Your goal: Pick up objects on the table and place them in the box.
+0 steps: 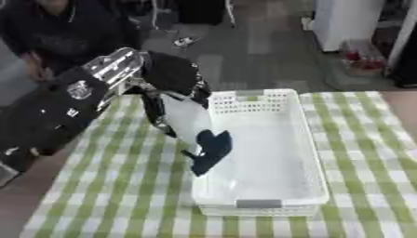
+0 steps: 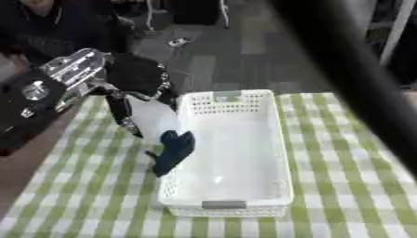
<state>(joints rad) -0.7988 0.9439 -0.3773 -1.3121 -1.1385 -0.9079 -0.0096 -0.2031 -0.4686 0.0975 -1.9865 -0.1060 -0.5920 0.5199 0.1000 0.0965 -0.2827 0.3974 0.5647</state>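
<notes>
The robot's left arm comes in from the upper left, black with a silver wrist joint, and ends in the left hand (image 1: 172, 74), which sits above the far-left part of the table, just beside the far-left corner of the white basket (image 1: 269, 203). The hand's fingers are curled round a stiff item — a pale, whitish spray bottle, held upside down (image 1: 185, 122), that slants down from the grip. At its lower end the item turns dark blue (image 1: 211, 149), a rounded, mitten-like shape that is the spray head. This dark end is held in the air over the basket's left rim: part of it lies over the inside of the basket, part over the wall.

The basket is a long rectangular plastic box with perforated walls and a grey handle piece at each short end. It stands on a green-and-white checked tablecloth (image 1: 122, 195), its long sides running away from the robot, and the visible part of its floor is bare white.

In the right eye view a broad dark bar (image 2: 350, 69) crosses diagonally from the top centre to the right edge — blurred and very close to the camera; it may be part of the right arm, but no right hand shows in either view.
</notes>
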